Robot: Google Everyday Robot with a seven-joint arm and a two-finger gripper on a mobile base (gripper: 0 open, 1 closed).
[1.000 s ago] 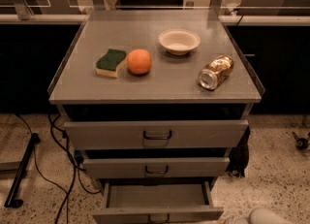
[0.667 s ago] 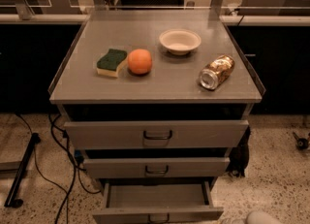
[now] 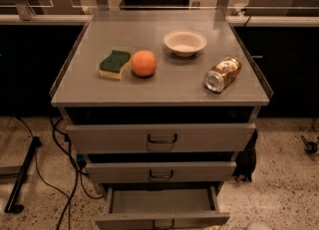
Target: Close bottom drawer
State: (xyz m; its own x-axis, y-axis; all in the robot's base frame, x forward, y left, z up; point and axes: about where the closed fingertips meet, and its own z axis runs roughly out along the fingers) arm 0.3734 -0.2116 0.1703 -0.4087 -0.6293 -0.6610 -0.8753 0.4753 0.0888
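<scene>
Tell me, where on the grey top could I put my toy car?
The front strip of the cabinet top, ahead of the sponge, orange and can, is bare. So is the back left corner behind the sponge. The middle is crowded: sponge and orange side by side, bowl just behind. The tool sits bottom right, by the open bottom drawer.

We can read no text, brand, number or sign anywhere. The can (image 3: pixel 222 74) lying on its side on the table (image 3: pixel 164 87) has a patterned wrap, but we make out no letters on it. The bottom drawer (image 3: pixel 129 221) shows no legible label, nor does the hand (image 3: pixel 260 226), a pale shape at the lower edge just right of that drawer.
</scene>
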